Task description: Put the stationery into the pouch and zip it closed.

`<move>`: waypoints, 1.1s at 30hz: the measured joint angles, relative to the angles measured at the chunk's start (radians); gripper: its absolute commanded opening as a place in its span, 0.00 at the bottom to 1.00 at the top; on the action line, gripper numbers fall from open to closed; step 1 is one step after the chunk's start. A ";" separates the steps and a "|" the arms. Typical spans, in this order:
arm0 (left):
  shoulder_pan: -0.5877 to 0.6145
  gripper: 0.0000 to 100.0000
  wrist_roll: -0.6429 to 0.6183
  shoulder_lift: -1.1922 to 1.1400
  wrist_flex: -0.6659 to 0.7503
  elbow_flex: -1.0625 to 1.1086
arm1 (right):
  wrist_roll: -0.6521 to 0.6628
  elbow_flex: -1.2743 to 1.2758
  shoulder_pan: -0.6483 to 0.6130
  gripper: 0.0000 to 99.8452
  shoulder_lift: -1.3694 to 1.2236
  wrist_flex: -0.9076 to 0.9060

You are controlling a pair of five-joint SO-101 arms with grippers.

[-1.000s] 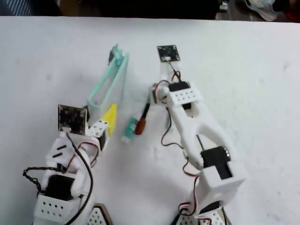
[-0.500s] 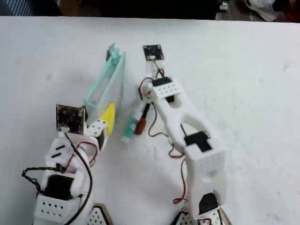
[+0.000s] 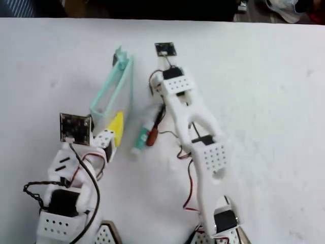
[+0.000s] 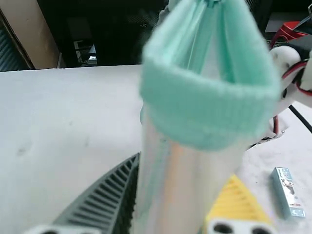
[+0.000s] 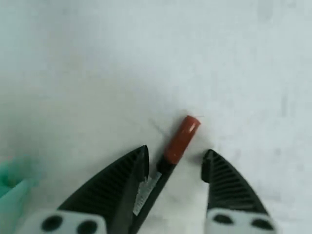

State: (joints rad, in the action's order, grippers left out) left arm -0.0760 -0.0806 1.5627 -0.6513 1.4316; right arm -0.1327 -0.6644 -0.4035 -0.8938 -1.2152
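White table (image 3: 264, 101) from above, with two white arms side by side.

At near left, the left gripper (image 3: 111, 129), with one yellow finger (image 4: 234, 207) and one grey ribbed finger (image 4: 100, 207). Clamps the near end of the pouch (image 3: 112, 86) between them, jaws closed down on its clear wall. Holds it on edge with the mint-green zip band uppermost, the long side running from the gripper toward the far side and leaning slightly right. Gapes open along the top, seen from the left wrist as a mint-green loop over see-through sides.

Just right of the pouch, flat on the table: a small teal and white stick (image 3: 140, 135), and just beside it on the right a pen (image 3: 152, 136) with a red cap and a dark barrel. Lies with the red end nearer and the barrel slanting away toward the far right, under the right arm (image 3: 203, 142).

Over the barrel, the right gripper (image 5: 175, 163). Stands with jaws moderately apart, one dark ribbed finger (image 5: 122, 175) on either side of the pen, tips low by the table. Cannot tell whether either finger touches the pen. Both pen and teal stick outside the pouch.
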 measured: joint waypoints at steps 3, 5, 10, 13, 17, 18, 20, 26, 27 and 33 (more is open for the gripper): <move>0.000 0.20 0.000 0.000 0.000 0.000 | 0.044 -0.109 0.008 0.02 -0.064 -0.057; 0.000 0.20 0.000 0.000 0.000 0.000 | 0.055 -0.172 0.009 0.02 -0.100 -0.091; 0.000 0.20 0.000 0.000 0.000 0.000 | 0.057 -0.284 0.011 0.02 -0.161 -0.157; 0.000 0.20 0.000 0.000 0.000 0.000 | 0.057 -0.318 0.011 0.02 -0.180 -0.176; 0.000 0.20 0.000 0.000 0.000 0.000 | 0.057 -0.325 0.011 0.02 -0.184 -0.176; 0.000 0.20 0.000 0.000 0.000 0.000 | 0.057 -0.325 0.011 0.02 -0.184 -0.176; 0.000 0.20 0.000 0.000 0.000 0.000 | 0.057 -0.325 0.011 0.02 -0.184 -0.183; 0.000 0.20 0.000 0.000 0.000 0.000 | 0.060 -0.331 0.011 0.02 -0.186 -0.192; 0.000 0.20 0.000 0.000 0.000 0.000 | 0.060 -0.331 0.011 0.02 -0.186 -0.195; 0.000 0.20 0.000 0.000 0.000 0.000 | 0.066 -0.336 0.011 0.02 -0.186 -0.203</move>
State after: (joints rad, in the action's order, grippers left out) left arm -0.0760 -0.0806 1.5627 -0.6513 1.4316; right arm -0.0667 -1.0004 -0.3928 -1.0794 -1.4177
